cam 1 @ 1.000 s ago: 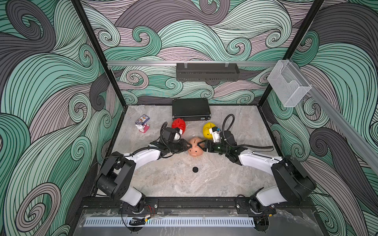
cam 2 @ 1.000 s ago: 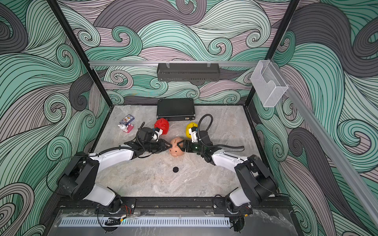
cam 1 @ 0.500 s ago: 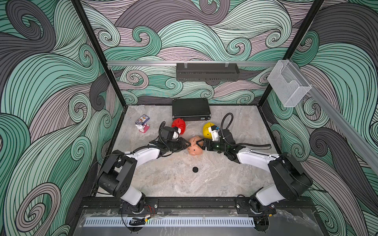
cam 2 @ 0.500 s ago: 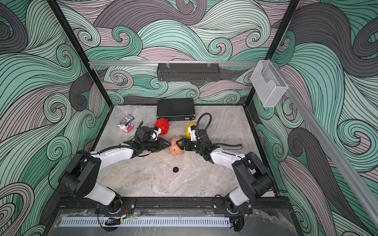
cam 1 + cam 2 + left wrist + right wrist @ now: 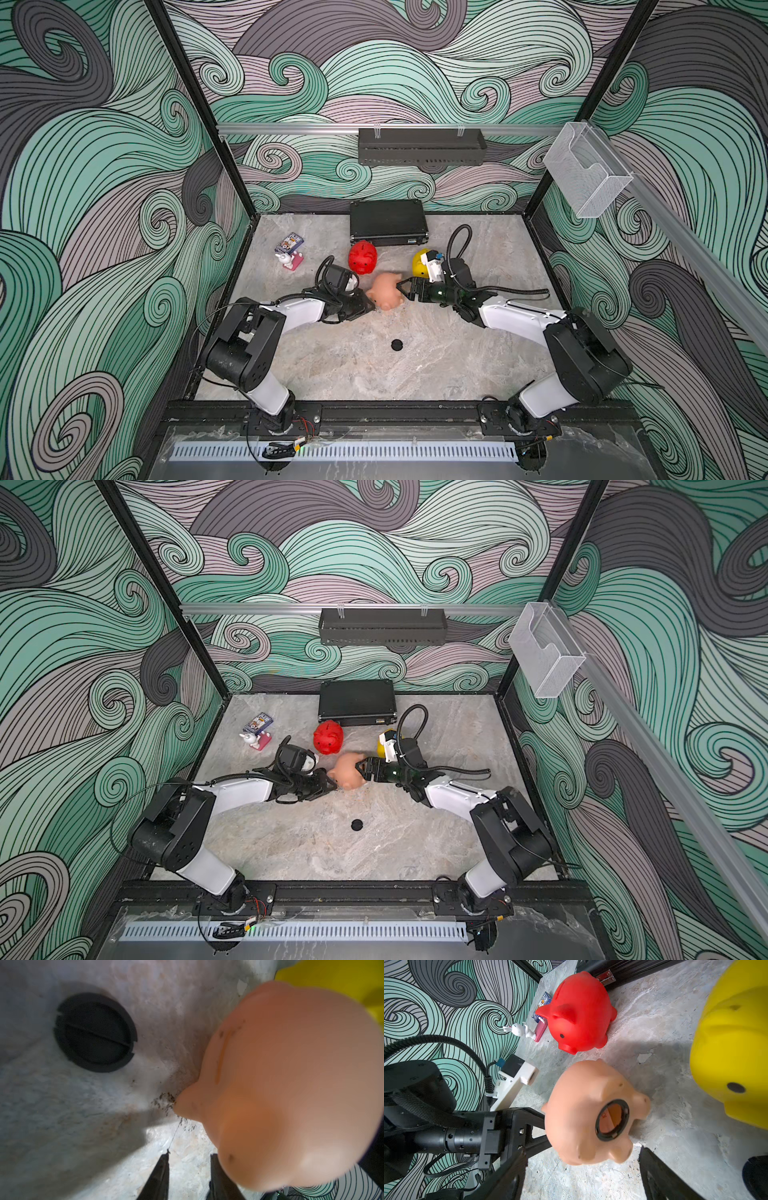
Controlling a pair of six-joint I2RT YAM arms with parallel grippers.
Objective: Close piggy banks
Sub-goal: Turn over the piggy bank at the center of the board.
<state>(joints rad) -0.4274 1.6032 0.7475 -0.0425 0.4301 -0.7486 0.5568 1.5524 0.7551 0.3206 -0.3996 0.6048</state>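
Note:
The peach-pink piggy bank (image 5: 384,291) (image 5: 348,771) lies on its side mid-table, its round belly hole (image 5: 612,1119) uncovered and facing my right gripper (image 5: 402,291) (image 5: 583,1148). That gripper is open, and the pig's feet reach just between its fingertips. On the pig's other side, my left gripper (image 5: 371,306) (image 5: 190,1153) holds nothing; its jaws stand a narrow gap apart and one finger rests against the pig (image 5: 291,1084). The red piggy bank (image 5: 362,257) (image 5: 581,1012) and the yellow one (image 5: 419,262) (image 5: 733,1043) stand behind. A black plug (image 5: 397,344) (image 5: 94,1032) lies loose in front.
A black case (image 5: 388,222) lies at the back wall. A card box (image 5: 289,242) and a small rabbit figure (image 5: 286,261) sit at the back left. My right wrist camera partly covers the yellow pig in both top views.
My right gripper has opened wider and hardly moved. The peach-pink pig has shifted a little to the left and back. My left gripper stayed against it.

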